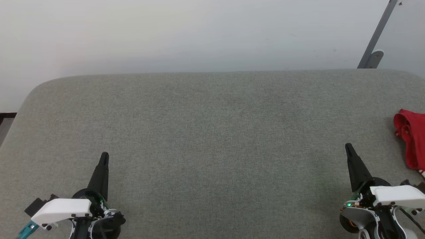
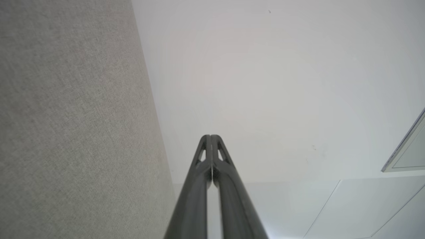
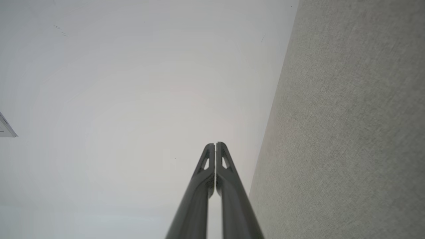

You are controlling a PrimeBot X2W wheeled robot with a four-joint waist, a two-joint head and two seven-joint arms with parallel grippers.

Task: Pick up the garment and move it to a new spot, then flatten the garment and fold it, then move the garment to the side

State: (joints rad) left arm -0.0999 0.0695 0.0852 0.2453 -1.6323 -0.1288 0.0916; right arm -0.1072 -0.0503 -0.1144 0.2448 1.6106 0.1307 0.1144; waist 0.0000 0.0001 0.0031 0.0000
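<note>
Far right on table (image 1: 212, 132): garment (image 1: 413, 136)

Grey fabric-covered table (image 1: 212, 132) with rounded corners, red garment (image 1: 411, 139) bunched directly on its right edge

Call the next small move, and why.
Probably open the right claw and reach right toward the red garment: it lies bunched on the grey table's right side, untouched, close to that claw and far from the left claw. Both are shut, empty.
</note>
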